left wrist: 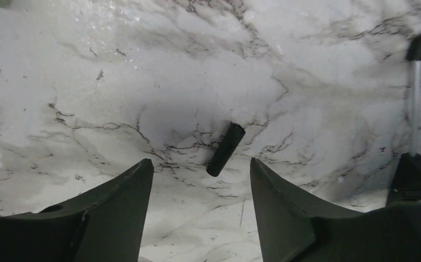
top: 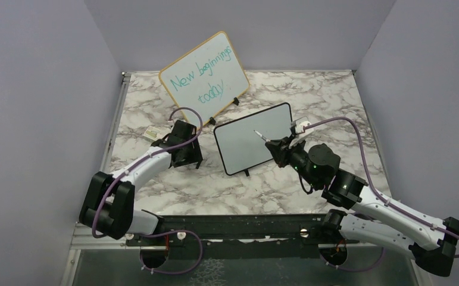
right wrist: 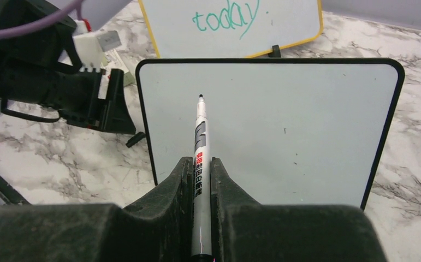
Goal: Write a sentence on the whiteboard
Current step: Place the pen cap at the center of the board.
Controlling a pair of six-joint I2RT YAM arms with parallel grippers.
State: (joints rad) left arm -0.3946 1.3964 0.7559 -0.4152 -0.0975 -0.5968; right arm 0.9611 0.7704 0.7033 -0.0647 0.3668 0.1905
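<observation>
The whiteboard (top: 253, 138) (right wrist: 284, 125), black-framed, stands propped at the table's middle. Its face is blank and no sentence shows on it. My right gripper (top: 272, 145) (right wrist: 197, 160) is shut on an uncapped grey marker (right wrist: 200, 136), whose black tip points at the board's left half, close to the surface; contact cannot be told. My left gripper (top: 185, 158) (left wrist: 201, 162) is open just above the marble, left of the board. The marker's black cap (left wrist: 225, 149) lies on the table just beyond its fingertips, touching neither finger.
A larger wood-framed board (top: 206, 76) (right wrist: 235, 22) with teal handwriting leans behind the whiteboard. The whiteboard's thin metal leg (left wrist: 415, 98) with a black tip stands right of my left gripper. A small block (top: 150, 132) lies on the marble at the left.
</observation>
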